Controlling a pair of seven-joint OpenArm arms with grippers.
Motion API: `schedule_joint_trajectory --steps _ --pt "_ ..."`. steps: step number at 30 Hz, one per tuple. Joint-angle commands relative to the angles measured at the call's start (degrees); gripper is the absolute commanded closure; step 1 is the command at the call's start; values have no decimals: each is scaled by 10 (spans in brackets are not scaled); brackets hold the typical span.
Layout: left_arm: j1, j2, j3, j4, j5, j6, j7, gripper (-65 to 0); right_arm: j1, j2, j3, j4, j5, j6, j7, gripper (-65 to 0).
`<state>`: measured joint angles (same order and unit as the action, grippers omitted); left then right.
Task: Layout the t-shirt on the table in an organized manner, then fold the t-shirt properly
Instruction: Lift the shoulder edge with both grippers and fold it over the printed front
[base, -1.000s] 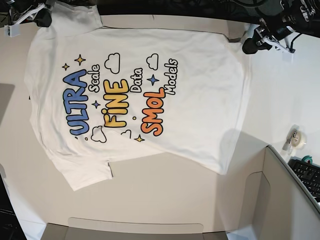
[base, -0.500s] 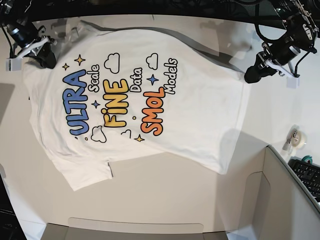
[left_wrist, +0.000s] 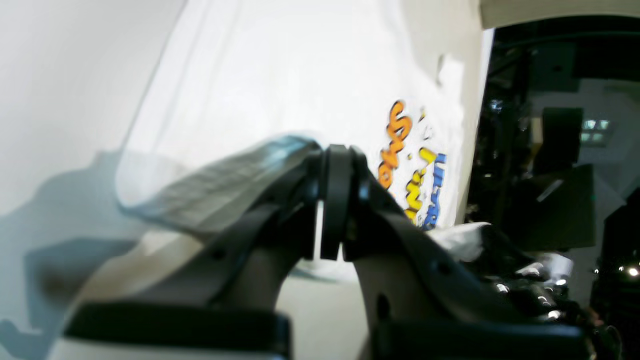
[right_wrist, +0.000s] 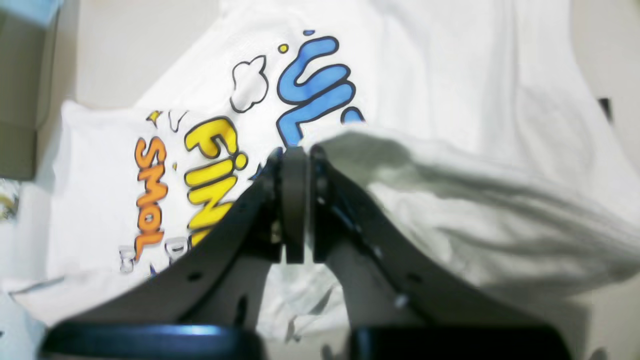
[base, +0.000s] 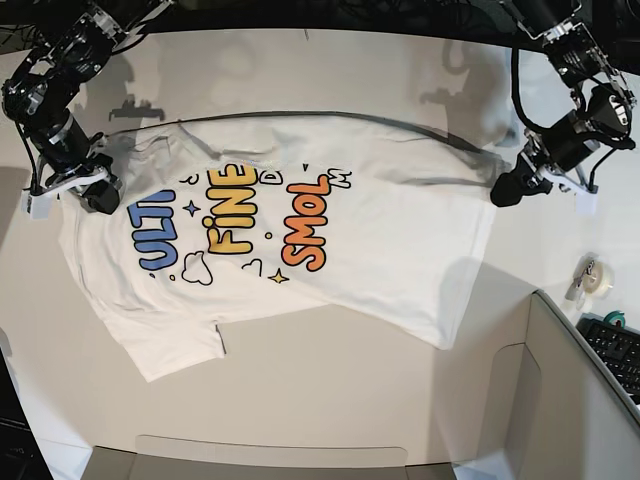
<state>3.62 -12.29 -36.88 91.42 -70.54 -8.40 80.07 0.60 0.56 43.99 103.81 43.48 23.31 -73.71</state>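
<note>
The white t-shirt (base: 380, 240) lies print-up on the white table (base: 330, 400), and its far edge is lifted and folded over the top of the print. That edge is stretched between my two grippers. My left gripper (base: 503, 190) is shut on the edge at the shirt's right side, with fabric (left_wrist: 225, 175) draped off its finger in the left wrist view (left_wrist: 332, 200). On the shirt's left side, beside the blue letters, my right gripper (base: 103, 196) is shut on the edge. In the right wrist view (right_wrist: 295, 210), cloth (right_wrist: 475, 210) bunches beside its fingers.
A tape roll (base: 592, 277) sits at the right table edge, and beyond it is a keyboard (base: 615, 350). A grey box-like panel (base: 560, 400) stands at the lower right. Another grey panel (base: 270, 455) runs along the near edge. A dark strip borders the table's far side.
Both grippers have moved from the table's far edge toward the near side, pulling the shirt's far edge over itself. The fold now covers the top of the print.
</note>
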Motion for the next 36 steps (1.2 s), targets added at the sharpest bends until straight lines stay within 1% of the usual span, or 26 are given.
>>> schedule_joint_trajectory --steps 1,3,5,9,14,18,20,23,30,36 --pt "-8 -9 -3 3 4 0 -1 0 12 5 3 -6 14 0 8 0" --pt "-16 -9 -4 -6 32 0 -1 0 19 7 3 -28 14 -1 14 0" --pt "-22 -9 -4 -17 54 0 -1 0 19 9 2 -44 13 -2 40 0" --pt "-23 -9 -1 -23 82 0 -24 0 18 10 2 -72 -9 -2 69 0" --pt "-23 -9 -4 -23 86 0 -26 0 19 8 -2 -79 -41 -2 91 0" --pt "-23 -23 -5 -23 86 0 -28 0 19 9 1 -78 -40 -2 95 0" --pt "-23 -24 -5 -23 86 0 -42 0 20 9 2 -78 -41 -2 100 0" --pt "-21 -39 -1 -24 86 0 -60 0 19 9 2 -78 -41 -2 112 0" --pt "-20 -40 0 -25 95 0 -65 0 18 6 2 -79 -42 -3 114 0" --pt "-20 -39 0 -54 98 -1 -65 -4 17 5 -2 -79 -42 -3 114 0"
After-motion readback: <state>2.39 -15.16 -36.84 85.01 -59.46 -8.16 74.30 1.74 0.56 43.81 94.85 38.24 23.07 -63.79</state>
